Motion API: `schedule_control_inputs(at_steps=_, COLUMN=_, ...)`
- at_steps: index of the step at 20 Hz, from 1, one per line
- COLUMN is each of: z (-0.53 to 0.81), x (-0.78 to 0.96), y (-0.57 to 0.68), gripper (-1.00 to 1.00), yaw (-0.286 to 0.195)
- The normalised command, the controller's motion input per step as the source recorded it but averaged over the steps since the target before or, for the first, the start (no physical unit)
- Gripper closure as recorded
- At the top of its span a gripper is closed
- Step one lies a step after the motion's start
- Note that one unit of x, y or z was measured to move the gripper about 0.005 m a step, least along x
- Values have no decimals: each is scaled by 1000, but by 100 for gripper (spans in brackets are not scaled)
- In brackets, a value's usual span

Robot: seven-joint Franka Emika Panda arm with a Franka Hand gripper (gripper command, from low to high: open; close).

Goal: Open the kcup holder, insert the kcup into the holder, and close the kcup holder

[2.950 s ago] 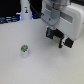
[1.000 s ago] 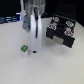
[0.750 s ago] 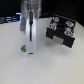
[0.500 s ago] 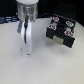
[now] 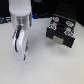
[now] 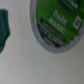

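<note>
On the white table (image 5: 45, 65), the black kcup holder (image 5: 61, 30) sits at two o'clock, well apart from the gripper (image 5: 20, 55) at nine o'clock, whose opening I cannot tell, right beside the green-topped kcup (image 6: 56, 22).

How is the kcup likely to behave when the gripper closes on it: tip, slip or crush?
The kcup looks small against the kcup holder, so probably light and easily nudged. Its flat green foil top suggests it stands upright, likely stable unless knocked sideways. The lid looks thin, so pressing there might dent it.
</note>
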Motion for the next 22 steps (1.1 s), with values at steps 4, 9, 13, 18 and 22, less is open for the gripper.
schedule_control_inputs(at_steps=4, z=-161, x=-50, y=-31, gripper=-100, yaw=-188)
schedule_control_inputs(at_steps=9, z=-22, x=-36, y=-2, gripper=100, yaw=-83)
schedule_control_inputs(at_steps=13, z=-1, x=5, y=1, gripper=100, yaw=-6)
schedule_control_inputs(at_steps=18, z=3, x=10, y=2, gripper=100, yaw=-6)
schedule_control_inputs(at_steps=22, z=131, x=3, y=55, gripper=100, yaw=-28)
